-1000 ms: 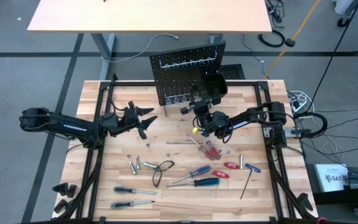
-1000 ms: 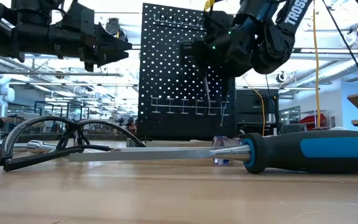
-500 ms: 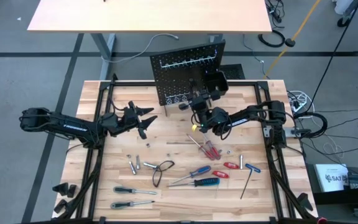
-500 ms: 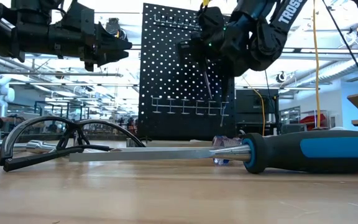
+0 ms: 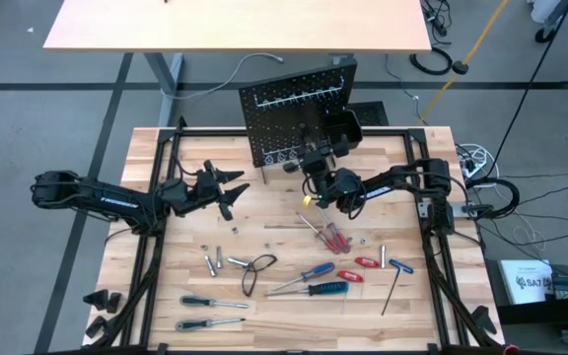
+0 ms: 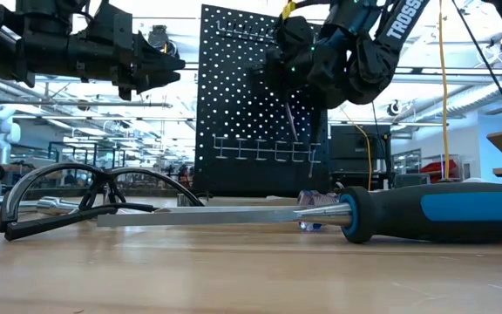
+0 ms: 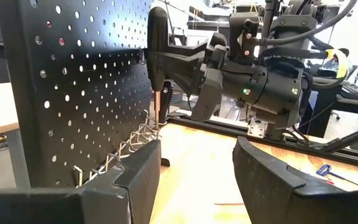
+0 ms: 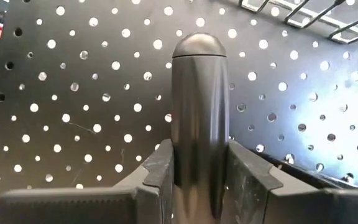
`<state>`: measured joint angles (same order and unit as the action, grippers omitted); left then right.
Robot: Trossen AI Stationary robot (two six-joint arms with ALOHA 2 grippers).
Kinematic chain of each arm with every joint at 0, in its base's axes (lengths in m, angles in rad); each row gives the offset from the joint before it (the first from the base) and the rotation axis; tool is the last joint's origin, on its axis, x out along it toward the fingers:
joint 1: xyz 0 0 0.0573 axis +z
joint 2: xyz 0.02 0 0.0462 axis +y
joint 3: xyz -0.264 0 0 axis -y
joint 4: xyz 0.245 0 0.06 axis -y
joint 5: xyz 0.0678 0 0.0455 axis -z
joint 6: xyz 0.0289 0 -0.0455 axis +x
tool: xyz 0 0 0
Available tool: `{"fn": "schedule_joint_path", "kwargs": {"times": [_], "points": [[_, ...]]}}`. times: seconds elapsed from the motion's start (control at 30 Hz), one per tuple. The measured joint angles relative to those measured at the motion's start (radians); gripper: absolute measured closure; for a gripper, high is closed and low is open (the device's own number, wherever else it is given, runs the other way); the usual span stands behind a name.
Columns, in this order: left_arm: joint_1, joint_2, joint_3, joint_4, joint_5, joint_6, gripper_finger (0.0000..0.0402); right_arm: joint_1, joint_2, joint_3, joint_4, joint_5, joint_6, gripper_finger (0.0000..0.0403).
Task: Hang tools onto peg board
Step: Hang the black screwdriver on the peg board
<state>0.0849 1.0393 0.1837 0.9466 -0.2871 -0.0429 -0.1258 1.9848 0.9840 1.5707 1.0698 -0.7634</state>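
Right wrist view: right gripper [image 8: 199, 171] jaws clamp a black-handled screwdriver [image 8: 199, 112] upright before the peg board [image 8: 73, 93]; left gripper [image 7: 197, 168] jaws apart.

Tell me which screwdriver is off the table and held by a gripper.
The black-handled screwdriver: the right gripper holds it upright at the peg board. The other screwdrivers, like the blue-handled one, lie flat on the table.

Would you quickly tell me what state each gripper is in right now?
Left gripper: open, holding nothing, above the table.
Right gripper: closed on a black-handled screwdriver, held upright close to the peg board.
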Motion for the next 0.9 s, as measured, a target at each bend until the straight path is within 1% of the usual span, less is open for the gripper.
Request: {"fn": "schedule_joint_path", "kwargs": {"times": [0.23, 0.47, 0.9], "points": [[0.0, 0.0, 0.0, -0.006, 0.0, 0.003, 0.0201, -0.01, 0.026, 0.0, 0.0, 0.004, 0.0, 0.0302], [0.0, 0.0, 0.0, -0.014, 0.0, 0.006, 0.0201, -0.025, 0.061, 0.0, -0.001, 0.024, 0.049, 0.0302], [0.0, 0.0, 0.0, -0.015, 0.0, 0.023, 0.0201, -0.016, 0.061, -0.01, -0.002, 0.081, 0.089, 0.0302]]}}
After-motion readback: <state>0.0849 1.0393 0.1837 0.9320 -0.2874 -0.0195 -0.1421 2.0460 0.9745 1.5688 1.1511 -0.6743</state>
